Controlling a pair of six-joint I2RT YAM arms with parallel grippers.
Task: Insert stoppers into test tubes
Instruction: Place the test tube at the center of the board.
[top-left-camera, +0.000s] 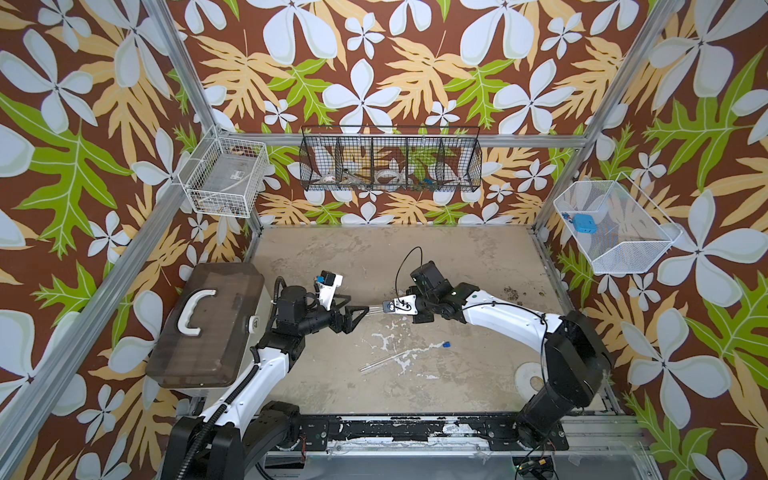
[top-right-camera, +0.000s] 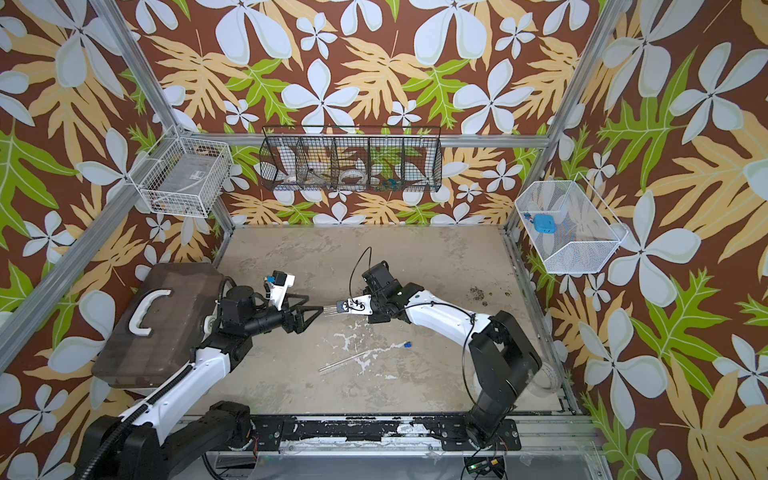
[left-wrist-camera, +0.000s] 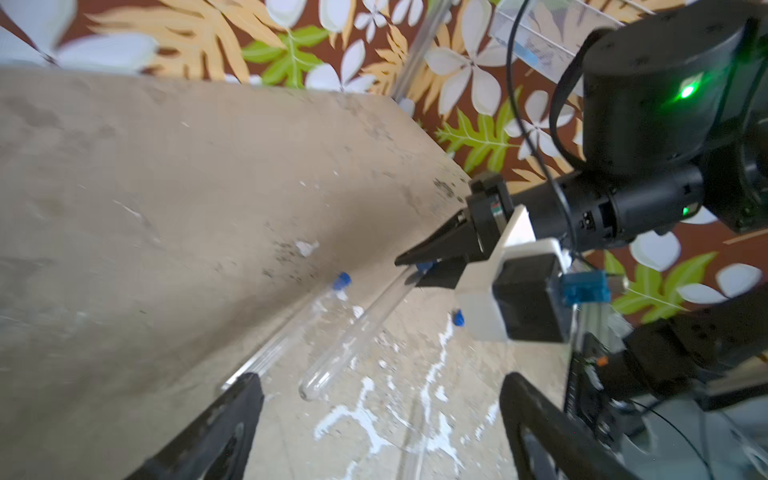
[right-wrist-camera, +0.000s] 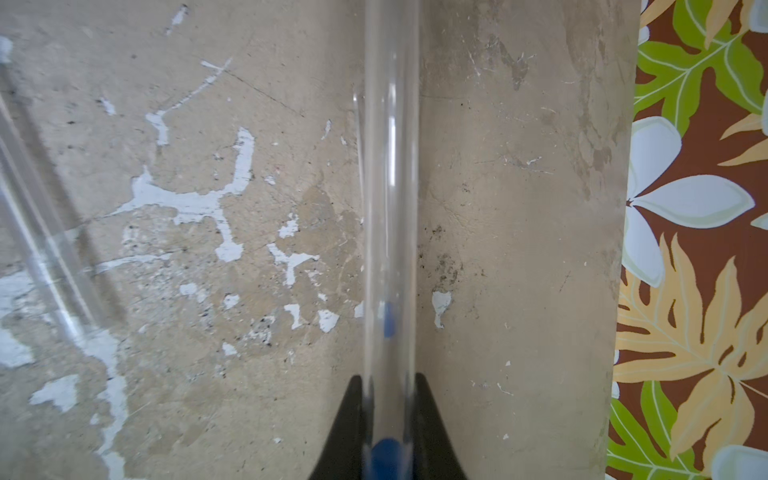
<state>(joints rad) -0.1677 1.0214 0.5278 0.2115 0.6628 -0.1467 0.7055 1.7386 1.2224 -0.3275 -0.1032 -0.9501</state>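
Observation:
My right gripper (right-wrist-camera: 387, 399) is shut on a clear test tube (right-wrist-camera: 390, 166) near its mouth, where a blue stopper (right-wrist-camera: 386, 457) sits. In both top views this held test tube (top-left-camera: 374, 308) (top-right-camera: 330, 309) points left from the right gripper (top-left-camera: 383, 308) toward my left gripper (top-left-camera: 357, 304). The left gripper (left-wrist-camera: 382, 419) is open. The tube's rounded end (left-wrist-camera: 309, 388) hangs between its fingers (left-wrist-camera: 232, 415), touching neither. A second tube (left-wrist-camera: 286, 332) with a blue stopper (left-wrist-camera: 343, 280) lies on the table below. A bare tube (top-left-camera: 380, 360) and a loose stopper (top-left-camera: 446, 344) lie nearer the front.
A brown-lidded case (top-left-camera: 208, 324) stands at the table's left edge beside the left arm. Wire baskets hang on the left wall (top-left-camera: 224, 178), back wall (top-left-camera: 390, 164) and right wall (top-left-camera: 615, 228); the right one holds a light-blue square object (top-left-camera: 584, 222). A white disc (top-left-camera: 528, 376) lies by the right arm's base.

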